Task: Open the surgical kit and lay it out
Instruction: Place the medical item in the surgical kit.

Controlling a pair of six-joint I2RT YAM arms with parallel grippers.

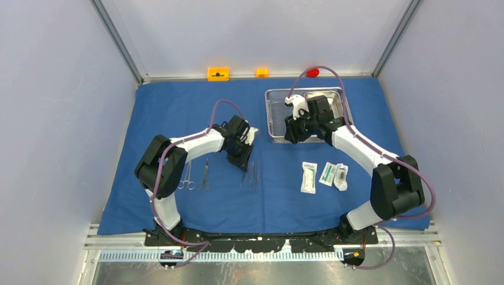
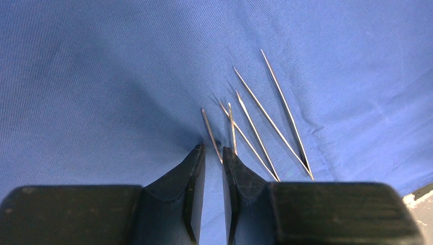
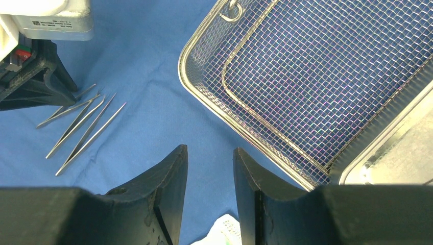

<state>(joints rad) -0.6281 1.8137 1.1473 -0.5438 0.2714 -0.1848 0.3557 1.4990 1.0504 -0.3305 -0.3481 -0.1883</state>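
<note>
The blue cloth [image 1: 178, 107] lies spread flat over the table. At its back right stands the wire-mesh basket [image 1: 276, 116], with a smaller steel tray [image 1: 334, 102] in its right end. Scissors and forceps [image 1: 205, 174] lie at front left, and the tweezers [image 1: 253, 175] fan out beside them. Three white packets [image 1: 324, 175] lie at front right. My left gripper [image 2: 213, 150] sits low over the cloth, its jaws a narrow slit apart with one arm of a pair of tweezers between, and the tweezers [image 2: 255, 127] touch its right fingertip. My right gripper [image 3: 210, 153] hangs open and empty by the basket's [image 3: 306, 87] near-left corner.
Two orange blocks [image 1: 218, 73] [image 1: 262, 72] and a small red block [image 1: 312, 72] sit on the back ledge beyond the cloth. Grey walls close in both sides. A white packet [image 3: 224, 235] lies just below my right fingers.
</note>
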